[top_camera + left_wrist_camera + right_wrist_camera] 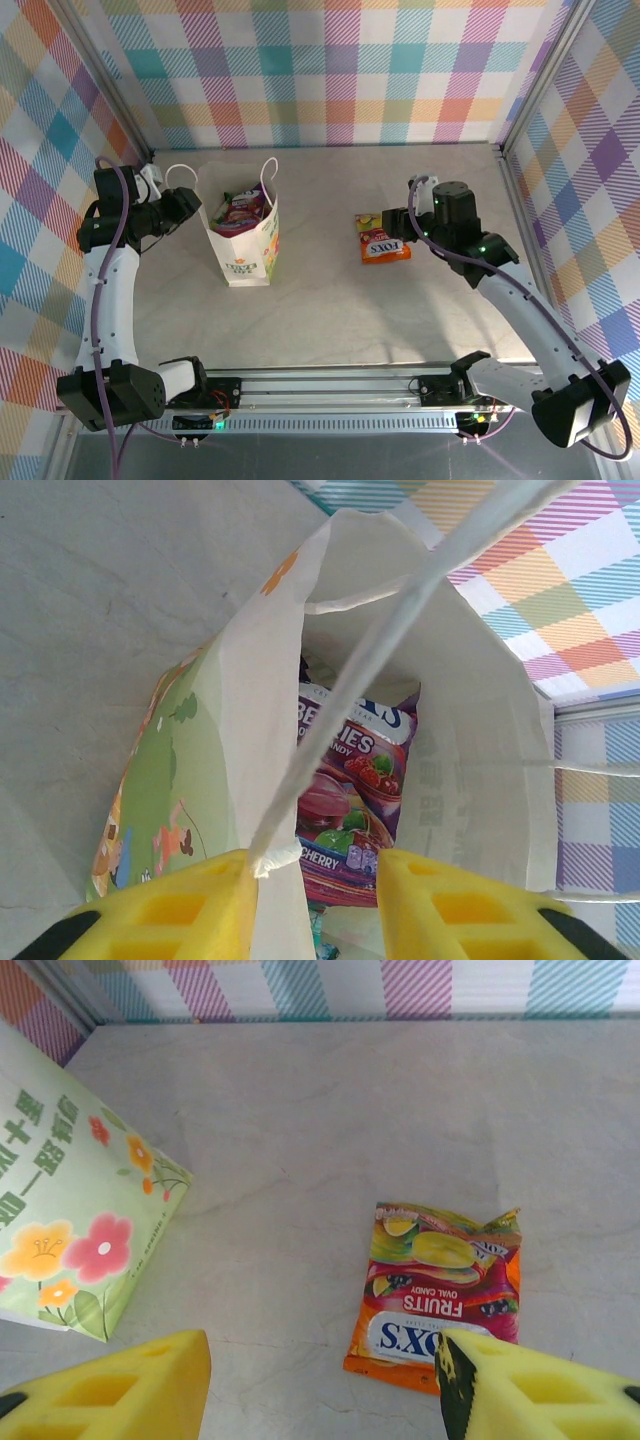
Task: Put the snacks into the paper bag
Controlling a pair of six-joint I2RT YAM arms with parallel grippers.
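Straddling paper bag rim: left pincer

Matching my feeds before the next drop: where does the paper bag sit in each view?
Top external: the paper bag stands left of centre, mouth open upward.
Left wrist: centre of the picture, seen looking into its mouth.
Right wrist: its flower-printed side at the left edge.
Shared landmark: the plaid wall behind the table.

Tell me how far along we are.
Done: a purple berry packet sits inside the paper bag. In hand: nothing gripped; the left gripper straddles the bag's rim, jaws apart. Left: the orange fruit packet lies on the table near the open right gripper.
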